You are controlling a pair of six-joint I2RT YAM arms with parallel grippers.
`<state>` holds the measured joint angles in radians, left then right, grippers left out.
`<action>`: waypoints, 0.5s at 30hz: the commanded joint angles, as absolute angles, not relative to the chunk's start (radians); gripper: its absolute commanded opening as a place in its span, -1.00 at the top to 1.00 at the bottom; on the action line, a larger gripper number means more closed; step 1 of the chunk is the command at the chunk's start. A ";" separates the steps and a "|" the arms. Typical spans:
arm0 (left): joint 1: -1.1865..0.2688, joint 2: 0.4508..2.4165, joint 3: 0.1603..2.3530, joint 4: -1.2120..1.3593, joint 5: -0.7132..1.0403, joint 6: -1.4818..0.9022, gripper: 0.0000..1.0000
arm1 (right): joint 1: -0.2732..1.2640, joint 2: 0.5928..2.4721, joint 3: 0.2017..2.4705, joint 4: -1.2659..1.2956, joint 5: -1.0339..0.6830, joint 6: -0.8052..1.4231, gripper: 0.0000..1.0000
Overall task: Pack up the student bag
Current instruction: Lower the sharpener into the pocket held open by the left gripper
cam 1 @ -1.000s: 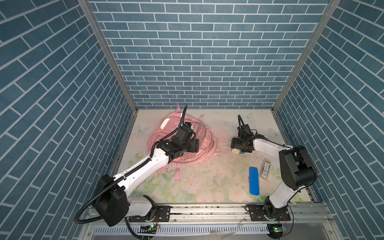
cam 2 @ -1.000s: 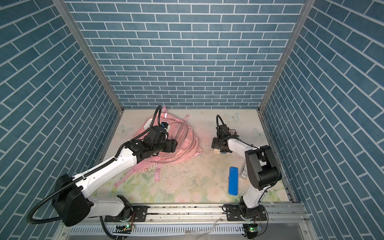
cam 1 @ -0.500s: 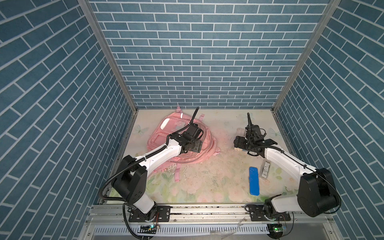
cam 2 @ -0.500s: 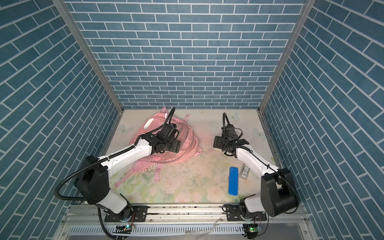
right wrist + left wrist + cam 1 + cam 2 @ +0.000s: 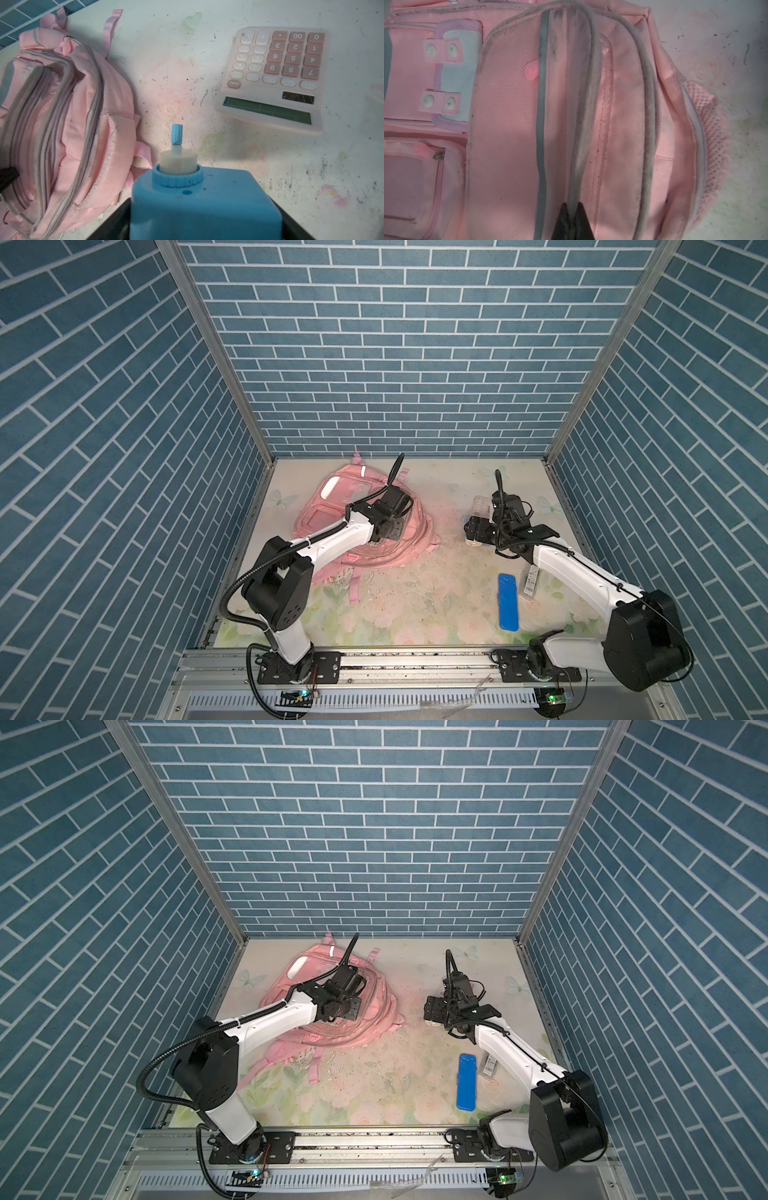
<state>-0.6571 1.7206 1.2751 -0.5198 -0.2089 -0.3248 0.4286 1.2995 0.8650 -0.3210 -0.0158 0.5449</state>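
Firstly, in both top views the student bag [image 5: 328, 513] lies flat on the table [image 5: 415, 608], left of centre in the lower half of the frame, pockets upward so a compartment can be reached; the left gripper [image 5: 389, 532] sits on its right-hand part, the right gripper [image 5: 473, 531] hangs right of centre beside a calculator [image 5: 481, 504], and a blue pencil case [image 5: 508, 608] and a small labelled pack [image 5: 530, 602] lie at lower right, print unreadable. Next, the left wrist view shows the fingertips [image 5: 562, 221] clenched on a grey-piped zip edge of the bag, probably to pull that compartment open; no brand is legible. Finally, the right wrist view shows the jaws clamped on a blue crank sharpener [image 5: 205, 205], held between bag and calculator, presumably for loading; calculator keys read 0 to 9, 00, ON/AC, CE, GT, MRC, M-, M+, MU
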 commanded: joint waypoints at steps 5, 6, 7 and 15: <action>-0.638 1.570 1.356 -0.530 -0.232 -0.310 1.00 | 0.479 1.283 0.900 -0.244 -0.070 0.587 0.02; -0.633 1.542 1.358 -0.524 -0.228 -0.311 1.00 | 0.492 1.295 0.910 -0.232 -0.076 0.590 0.02; -0.627 1.518 1.353 -0.515 -0.218 -0.311 1.00 | 0.501 1.305 0.922 -0.221 -0.083 0.593 0.03; -0.516 1.337 1.225 -0.398 -0.089 -0.359 1.00 | 0.609 1.553 1.152 -0.150 -0.131 0.588 0.04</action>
<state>-0.5476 1.3849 1.2545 -0.5091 -0.1493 -0.3359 0.5755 1.4826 1.0641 -0.2218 -0.0937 0.5613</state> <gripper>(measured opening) 0.083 0.880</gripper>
